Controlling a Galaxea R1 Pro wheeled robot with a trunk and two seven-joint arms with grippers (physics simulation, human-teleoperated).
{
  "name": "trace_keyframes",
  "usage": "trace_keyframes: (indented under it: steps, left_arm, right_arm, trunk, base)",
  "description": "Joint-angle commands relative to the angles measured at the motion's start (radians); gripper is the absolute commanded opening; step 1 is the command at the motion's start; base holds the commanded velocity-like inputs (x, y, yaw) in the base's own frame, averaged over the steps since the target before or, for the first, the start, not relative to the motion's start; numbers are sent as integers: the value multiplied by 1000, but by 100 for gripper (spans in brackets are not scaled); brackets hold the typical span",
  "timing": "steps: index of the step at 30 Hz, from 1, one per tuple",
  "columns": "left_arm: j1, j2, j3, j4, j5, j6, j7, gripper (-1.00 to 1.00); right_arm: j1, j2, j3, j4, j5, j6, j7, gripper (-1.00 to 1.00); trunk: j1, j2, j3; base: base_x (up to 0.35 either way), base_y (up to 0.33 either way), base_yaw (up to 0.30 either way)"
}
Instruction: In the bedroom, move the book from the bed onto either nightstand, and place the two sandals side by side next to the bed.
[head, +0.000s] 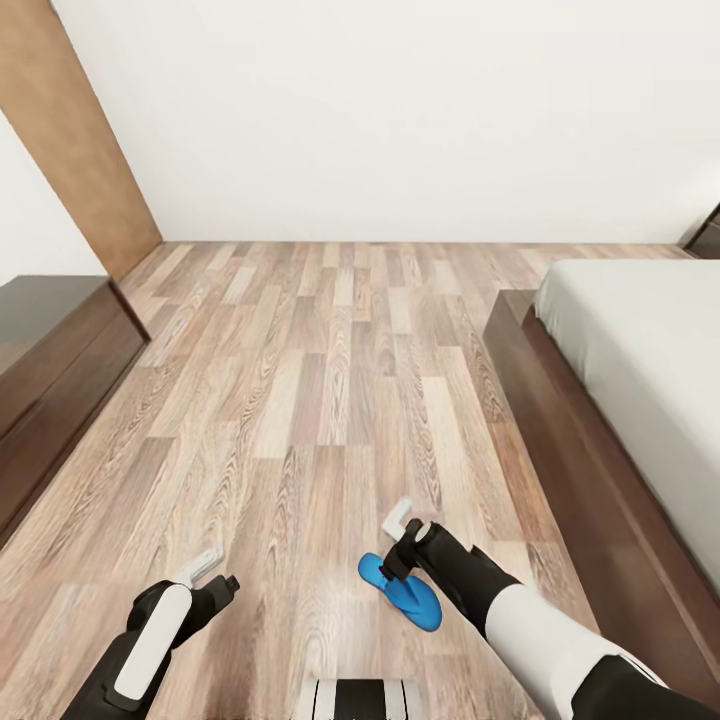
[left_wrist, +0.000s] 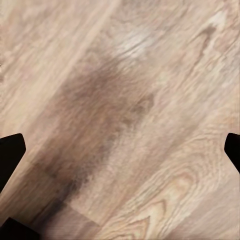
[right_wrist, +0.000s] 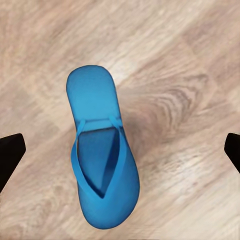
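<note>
One bright blue sandal (head: 408, 597) lies flat on the wooden floor, a short way from the bed's dark frame (head: 560, 430). My right gripper (head: 397, 565) hovers just above it, open. In the right wrist view the sandal (right_wrist: 102, 165) lies between the wide-spread fingers (right_wrist: 10, 155), untouched, with its toe strap up. My left gripper (head: 226, 586) hangs open over bare floor, and its wrist view shows planks between its fingertips (left_wrist: 11, 152). The bed's white mattress (head: 650, 350) runs along the right. The book and the other sandal are out of view.
A low dark brown cabinet (head: 50, 370) stands along the left, with a wooden door panel (head: 75, 140) behind it. A dark piece of furniture (head: 706, 235) peeks in beyond the bed at the far right. Open floor (head: 330, 350) stretches to the white wall.
</note>
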Motion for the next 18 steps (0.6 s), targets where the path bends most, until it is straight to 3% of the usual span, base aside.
trace_keyframes:
  steps: [1, 14, 18]
  left_arm:
    - [0, 0, 0, -1, 10, 1, 9, 100]
    - [2, 0, 0, -2, 10, 1, 9, 100]
    - [3, 0, 0, -2, 10, 1, 10, 100]
  right_arm:
    - [0, 0, 1, -2, 11, 4, 6, 100]
    - [-2, 1, 0, 3, 11, 6, 7, 100]
    - [-4, 1, -2, 5, 6, 5, 54, 100]
  trunk:
    - [0, -1, -5]
    - [6, -4, -55]
    - [8, -5, -70]
  base:
    - [0, 0, 0]
    - [0, 0, 0]
    - [0, 0, 0]
